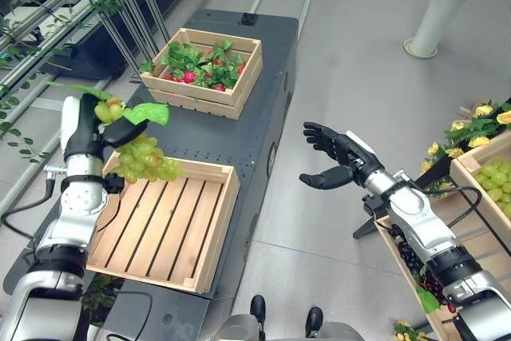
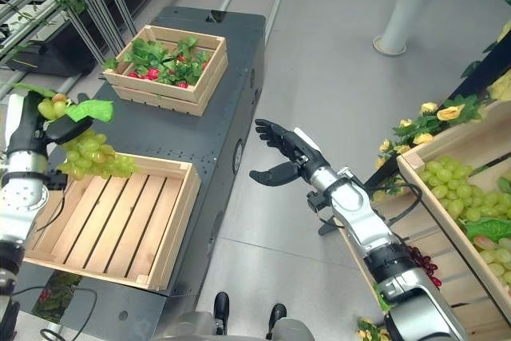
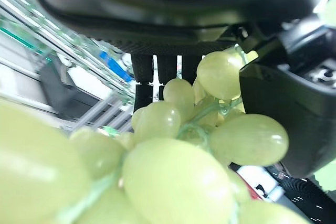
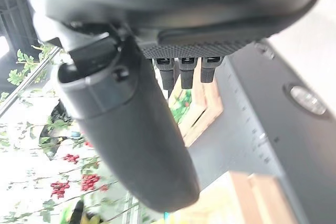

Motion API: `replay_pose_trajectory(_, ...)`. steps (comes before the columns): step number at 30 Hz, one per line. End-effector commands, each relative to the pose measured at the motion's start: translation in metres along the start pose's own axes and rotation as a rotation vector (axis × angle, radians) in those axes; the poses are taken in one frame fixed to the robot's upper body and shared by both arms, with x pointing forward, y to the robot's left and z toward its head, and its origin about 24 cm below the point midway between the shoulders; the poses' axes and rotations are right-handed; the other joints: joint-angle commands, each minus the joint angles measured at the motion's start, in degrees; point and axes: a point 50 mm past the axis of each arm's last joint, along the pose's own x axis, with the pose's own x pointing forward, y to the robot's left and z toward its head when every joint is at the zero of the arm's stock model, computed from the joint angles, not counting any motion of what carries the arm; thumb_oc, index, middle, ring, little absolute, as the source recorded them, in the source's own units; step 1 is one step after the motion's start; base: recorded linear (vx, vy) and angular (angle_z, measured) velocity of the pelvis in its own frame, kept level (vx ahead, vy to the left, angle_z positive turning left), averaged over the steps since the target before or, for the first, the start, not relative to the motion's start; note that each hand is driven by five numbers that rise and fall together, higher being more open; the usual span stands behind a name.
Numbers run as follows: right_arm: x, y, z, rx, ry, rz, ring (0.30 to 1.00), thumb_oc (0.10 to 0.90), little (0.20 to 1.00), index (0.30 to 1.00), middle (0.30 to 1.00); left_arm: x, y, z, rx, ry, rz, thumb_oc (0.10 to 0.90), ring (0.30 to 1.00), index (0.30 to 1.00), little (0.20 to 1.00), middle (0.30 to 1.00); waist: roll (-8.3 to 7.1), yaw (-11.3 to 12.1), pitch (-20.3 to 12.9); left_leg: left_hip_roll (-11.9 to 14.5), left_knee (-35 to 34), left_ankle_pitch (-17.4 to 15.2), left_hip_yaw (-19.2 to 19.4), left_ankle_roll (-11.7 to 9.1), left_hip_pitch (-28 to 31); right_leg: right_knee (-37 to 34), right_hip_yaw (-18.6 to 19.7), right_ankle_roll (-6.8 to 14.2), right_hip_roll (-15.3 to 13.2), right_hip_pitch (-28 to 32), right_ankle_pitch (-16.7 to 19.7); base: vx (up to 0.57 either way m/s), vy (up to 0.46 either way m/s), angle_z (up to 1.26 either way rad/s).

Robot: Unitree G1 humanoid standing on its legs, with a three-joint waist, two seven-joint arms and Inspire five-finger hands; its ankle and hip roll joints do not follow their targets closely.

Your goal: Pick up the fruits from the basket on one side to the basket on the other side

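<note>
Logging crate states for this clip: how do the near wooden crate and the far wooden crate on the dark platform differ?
The near wooden crate shows bare slats inside; the far wooden crate holds green leaves and red fruit. The left hand holds a bunch of green grapes over the near crate's far corner; nothing hangs over the far crate. Both are pale slatted wood and rest on the dark platform.

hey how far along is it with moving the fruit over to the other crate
Some fruit looks delivered already: the near wooden crate on the dark cart shows bare slats. In hand: the left hand grips a bunch of green grapes hanging over that crate's far left corner. The right hand is open over the floor, holding nothing. Left to do: pass this bunch to the right hand and put it in the crate on the right; more green grapes lie there.
</note>
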Motion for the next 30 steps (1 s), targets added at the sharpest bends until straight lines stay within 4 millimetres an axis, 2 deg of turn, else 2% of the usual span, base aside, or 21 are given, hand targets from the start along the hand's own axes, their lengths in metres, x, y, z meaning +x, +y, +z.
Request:
replay_pose_trajectory(1, 0.018, 0.015, 0.039, 0.103, -0.197, 0.104, 0.9, 0.8, 0.9, 0.9, 0.9, 0.032, 0.035, 0.052, -0.057, -0.218, 0.119, 0.4, 0.3, 0.3, 0.3, 0.3, 0.04, -0.1, -9.6, -3.9, 0.3, -4.8, -1.2, -1.1, -0.2, -0.1, 1.7, -0.4, -0.4, -2.2, 1.3, -0.03, -0.065, -0.03)
replay_pose_trajectory(3, 0.028, 0.022, 0.047, 0.147, -0.222, 0.135, 0.9, 0.8, 0.9, 0.9, 0.9, 0.038, 0.028, 0.063, -0.063, -0.255, 0.087, 0.4, 0.3, 0.3, 0.3, 0.3, 0.11, -0.1, -10.2, -3.8, -0.9, -4.4, -1.0, -1.2, 0.1, -1.5, 1.7, -0.3, -0.2, -1.9, 2.0, -0.03, -0.065, -0.05)
replay_pose_trajectory(9, 0.043, 0.029, 0.055, 0.232, -0.223, 0.149, 0.9, 0.8, 0.9, 0.9, 0.9, 0.05, 0.008, 0.09, -0.095, -0.336, 0.008, 0.4, 0.3, 0.3, 0.3, 0.3, 0.11, -0.1, -11.1, -3.7, -2.3, -3.8, -1.4, -1.2, 0.4, -1.7, 2.1, -0.3, 0.2, -2.0, 2.0, -0.02, -0.054, -0.06)
replay_pose_trajectory(15, 0.061, 0.033, 0.062, 0.265, -0.183, 0.126, 0.9, 0.8, 0.9, 0.9, 0.9, 0.057, -0.024, 0.12, -0.154, -0.404, -0.107, 0.4, 0.3, 0.3, 0.3, 0.3, -0.38, -0.1, -11.7, -3.5, -2.3, -4.0, -0.8, -1.1, 0.6, -1.7, 2.5, -0.6, 0.3, -1.9, 1.8, -0.02, -0.044, -0.01)
replay_pose_trajectory(21, 0.074, 0.036, 0.061, 0.365, -0.137, 0.102, 0.9, 0.8, 0.9, 0.9, 0.9, 0.057, -0.053, 0.14, -0.234, -0.451, -0.186, 0.4, 0.3, 0.3, 0.3, 0.3, -0.82, -0.1, -12.0, -3.6, -2.5, -4.1, -0.5, -0.9, 1.1, -1.7, 2.5, -0.8, 0.4, -1.5, 1.6, 0.0, -0.017, 0.0)
replay_pose_trajectory(26, 0.079, 0.041, 0.061, 0.437, -0.123, 0.094, 0.9, 0.8, 0.9, 0.9, 0.9, 0.055, -0.068, 0.148, -0.262, -0.468, -0.233, 0.4, 0.3, 0.3, 0.3, 0.3, -0.84, -0.3, -12.2, -3.5, -2.6, -4.1, -0.2, -0.9, 1.3, -1.7, 2.6, -0.9, 0.5, -1.4, 1.6, 0.0, 0.0, 0.0)
replay_pose_trajectory(30, 0.085, 0.045, 0.064, 0.488, -0.116, 0.081, 0.9, 0.8, 0.9, 0.9, 0.9, 0.054, -0.081, 0.164, -0.299, -0.505, -0.299, 0.4, 0.3, 0.3, 0.3, 0.3, -0.73, -0.4, -12.4, -3.5, -2.8, -4.2, -0.2, -0.9, 1.6, -1.7, 2.7, -0.9, 0.4, -1.3, 1.5, 0.0, 0.0, 0.0)
